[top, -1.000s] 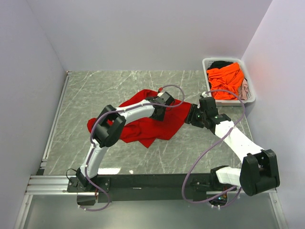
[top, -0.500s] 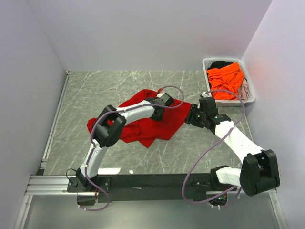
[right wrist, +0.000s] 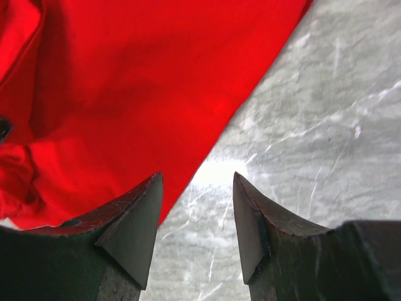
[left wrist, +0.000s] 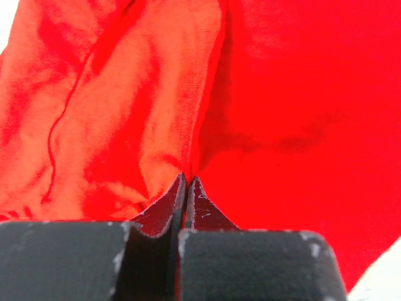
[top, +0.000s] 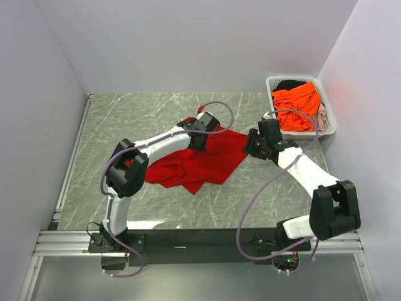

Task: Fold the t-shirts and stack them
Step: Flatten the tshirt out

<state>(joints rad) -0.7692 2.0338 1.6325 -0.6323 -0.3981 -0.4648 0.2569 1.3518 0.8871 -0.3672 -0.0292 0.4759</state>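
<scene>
At the bottom of the overhead view we see a black mounting bar [top: 200, 239] on a silvery metal frame, carrying both arm bases. The arms are glossy white shells with matte black joints, and thin mauve cables [top: 269, 188] loop along them.

In its wrist view, the left hand [left wrist: 188, 179] has its dark, wedge-shaped fingers pinched together on a raised ridge of the red t-shirt [left wrist: 282, 94]. The soft knit puckers into creases that fan out from the tips. From above, this hand [top: 199, 140] sits at the shirt's upper edge, and its fingertips are hidden under the wrist.

The right hand [right wrist: 195, 179] is spread, its two pointed fingers apart with nothing between them. Beneath it a straight edge of the red t-shirt [right wrist: 125, 81] runs diagonally across the grey, white-veined marble-look tabletop [right wrist: 313, 125]. We cannot tell how high the fingers are above the surface.

The red t-shirt [top: 207, 164] lies rumpled and partly doubled over near the middle of the tabletop [top: 125, 119], its outline broken by the left arm. The right hand [top: 250, 145] is at its right corner.

In the upper right stands a white slotted plastic basket [top: 269, 81]. It holds a crumpled orange t-shirt [top: 297, 103], with dark cloth [top: 289, 83] behind it and pale cloth [top: 322, 116] at the right wall. Both are too buried to make out.
</scene>
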